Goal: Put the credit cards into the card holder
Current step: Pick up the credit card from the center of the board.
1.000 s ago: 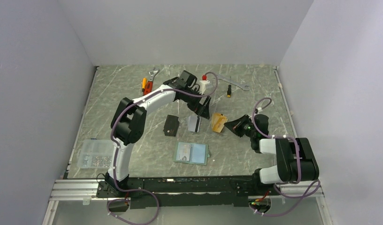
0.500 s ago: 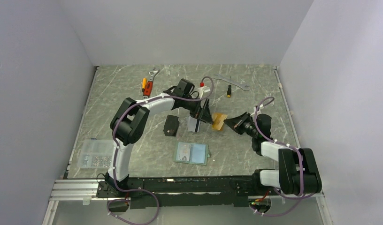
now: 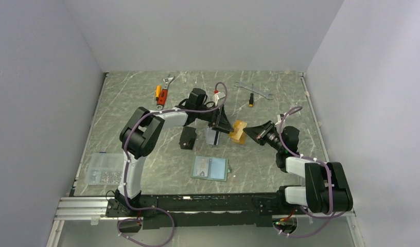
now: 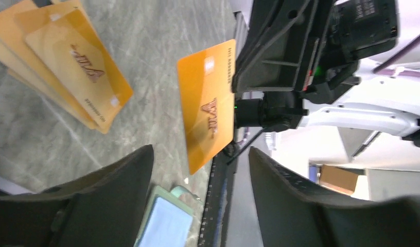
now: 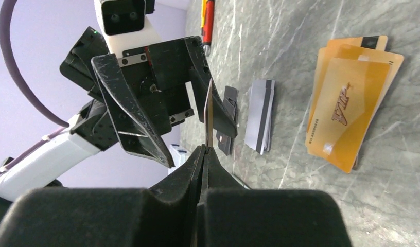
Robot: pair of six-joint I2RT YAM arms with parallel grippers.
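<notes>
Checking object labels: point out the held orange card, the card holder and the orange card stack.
held orange card [image 4: 208, 110], left wrist view, face centre
card holder [image 3: 210, 168], top view, open inside
orange card stack [image 5: 347, 116], right wrist view, top card's face

2 white arms [image 3: 172, 115], black joints [image 3: 141, 133], purple cables [image 5: 7, 10].

Finding one: I read "VIP" in slanted script on the face of the held orange-gold card [image 4: 205, 103], running along its long side.

Finding two: the same "VIP" mark stands on the top one of the stacked orange-gold cards [image 5: 347, 116], lying flat near the scene's centre.

Small digits line one short edge of each; illegible.
</notes>
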